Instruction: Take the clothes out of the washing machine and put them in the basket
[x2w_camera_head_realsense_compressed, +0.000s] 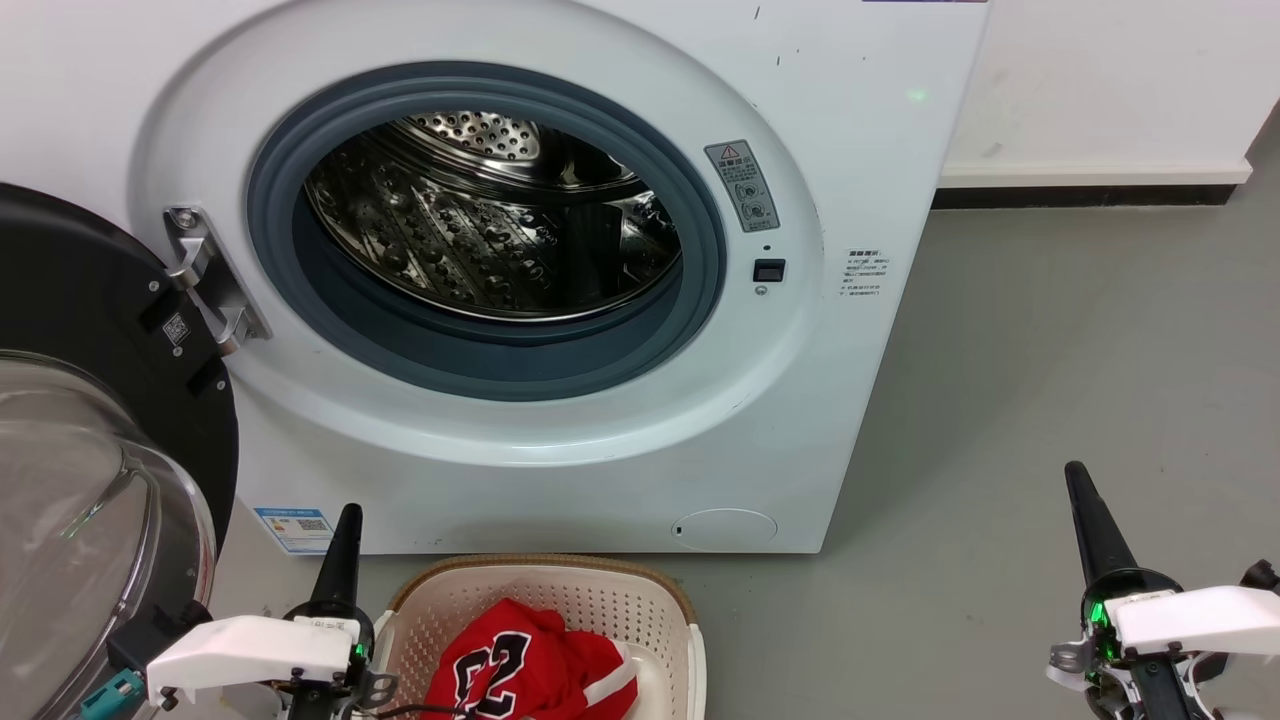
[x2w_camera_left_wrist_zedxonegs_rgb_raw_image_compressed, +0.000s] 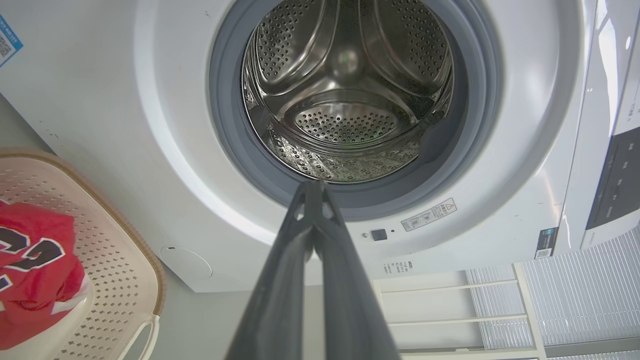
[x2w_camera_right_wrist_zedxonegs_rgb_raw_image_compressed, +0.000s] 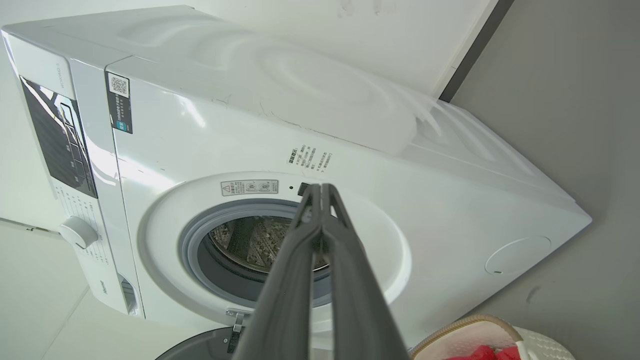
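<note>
The white washing machine (x2w_camera_head_realsense_compressed: 560, 440) stands with its black-rimmed glass door (x2w_camera_head_realsense_compressed: 90, 480) swung open to the left; its steel drum (x2w_camera_head_realsense_compressed: 490, 215) holds no cloth that I can see, also in the left wrist view (x2w_camera_left_wrist_zedxonegs_rgb_raw_image_compressed: 345, 100). The cream basket (x2w_camera_head_realsense_compressed: 600, 600) sits on the floor below the opening and holds the red clothes (x2w_camera_head_realsense_compressed: 530, 670), with the number 23 facing up and a white stripe at the right. My left gripper (x2w_camera_head_realsense_compressed: 348, 520) is shut and holds nothing, just left of the basket. My right gripper (x2w_camera_head_realsense_compressed: 1078, 480) is shut too, far to the right over the floor.
Grey floor (x2w_camera_head_realsense_compressed: 1050, 380) spreads right of the machine up to a white wall with a dark skirting (x2w_camera_head_realsense_compressed: 1090, 195). The open door takes up the lower left. The left wrist view shows a white slatted rack (x2w_camera_left_wrist_zedxonegs_rgb_raw_image_compressed: 490, 310) beside the machine.
</note>
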